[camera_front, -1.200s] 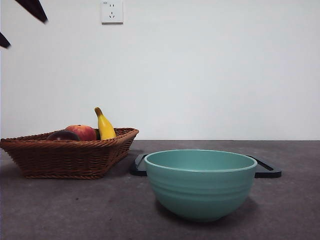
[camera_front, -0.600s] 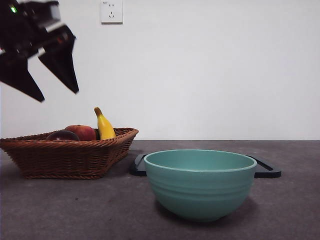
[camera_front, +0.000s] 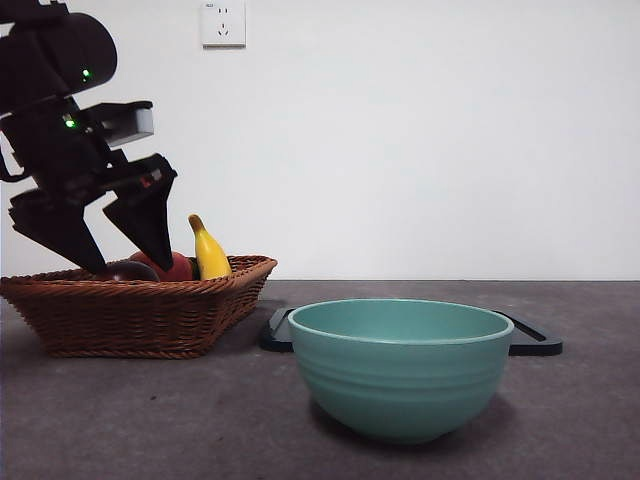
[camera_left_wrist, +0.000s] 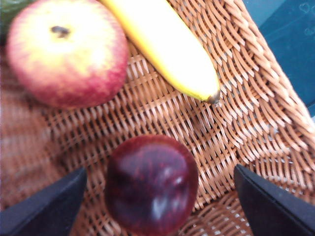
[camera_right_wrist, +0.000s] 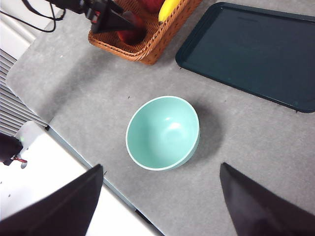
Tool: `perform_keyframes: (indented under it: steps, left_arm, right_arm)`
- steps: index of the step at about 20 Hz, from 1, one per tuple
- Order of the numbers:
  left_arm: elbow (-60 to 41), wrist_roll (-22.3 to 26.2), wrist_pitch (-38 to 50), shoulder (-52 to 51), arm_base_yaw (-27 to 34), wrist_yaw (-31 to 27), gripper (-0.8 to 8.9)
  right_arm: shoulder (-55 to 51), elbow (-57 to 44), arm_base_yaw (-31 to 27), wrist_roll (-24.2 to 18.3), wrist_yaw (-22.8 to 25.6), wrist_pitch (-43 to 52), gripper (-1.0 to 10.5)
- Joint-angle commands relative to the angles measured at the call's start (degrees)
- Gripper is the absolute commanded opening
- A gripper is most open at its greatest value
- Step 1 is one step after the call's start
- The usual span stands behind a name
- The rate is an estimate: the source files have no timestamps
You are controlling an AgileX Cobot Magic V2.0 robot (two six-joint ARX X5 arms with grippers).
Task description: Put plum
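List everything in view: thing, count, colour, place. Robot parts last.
plum: 1, dark maroon, in the basket, between the left gripper's jaws, not gripped
apple: 1, red and yellow, in the basket beside the banana
banana: 1, yellow, in the basket, leaning up over its rim
basket: 1, brown wicker, on the table
bowl: 1, teal, empty, on the table, near the front edge
tray: 1, dark, flat, bare, behind the bowl
wall socket: 1, white, on the wall
left gripper: 1, black, open, lowered over the basket astride the plum
right gripper: 1, black, open, raised off to the right of the bowl
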Motion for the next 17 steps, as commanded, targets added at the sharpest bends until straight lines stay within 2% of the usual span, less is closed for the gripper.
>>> perform_keyframes:
  steps: [1, 7, 8, 10, 12, 17]
  left_arm:
    - [1.40, 1.25, 0.59, 2.75, -0.31, -0.31, 4.65]
    - [1.40, 1.22, 0.52, 5.35, -0.35, -0.33, 4.62]
    - [1.40, 1.22, 0.61, 5.35, -0.35, -0.33, 4.38]
    - [1.40, 1.22, 0.37, 5.35, -0.35, -0.33, 3.28]
    - [1.40, 1.22, -0.09, 5.35, -0.35, -0.33, 2.71]
    - [2.40, 0.74, -1.90, 4.42, -0.35, -0.28, 2.71]
  right_arm:
    - [0.24, 1.03, 0.24, -0.22, -0.13, 0.55, 3.8]
    - [0.24, 1.03, 0.24, -0.24, -0.11, 0.57, 3.8]
    - [0.24, 1.03, 0.24, -0.24, -0.11, 0.57, 3.8]
    - [0.24, 1.03, 0.24, -0.24, -0.11, 0.57, 3.8]
    - [0.24, 1.03, 0.24, -0.26, -0.11, 0.57, 3.8]
    - [0.24, 1.03, 0.24, -0.24, -0.11, 0.59, 3.8]
